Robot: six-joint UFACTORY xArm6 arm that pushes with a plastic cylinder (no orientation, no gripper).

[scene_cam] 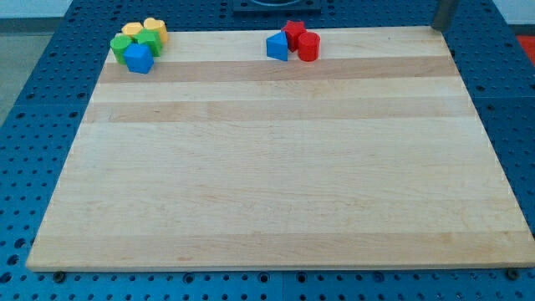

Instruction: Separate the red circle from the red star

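The red circle (308, 47) stands near the board's top edge, in the middle of the view's top. It touches the red star (292, 33), which lies just up and to its left. A blue triangle (277, 47) rests against the star's left side. My tip (437, 28) shows at the view's top right, at the board's top right corner, far to the right of these blocks and touching none of them.
A tight cluster sits at the board's top left corner: two yellow blocks (155, 28) (132, 32), two green blocks (149, 41) (122, 47) and a blue block (140, 59). The wooden board (276, 167) lies on a blue perforated table (33, 125).
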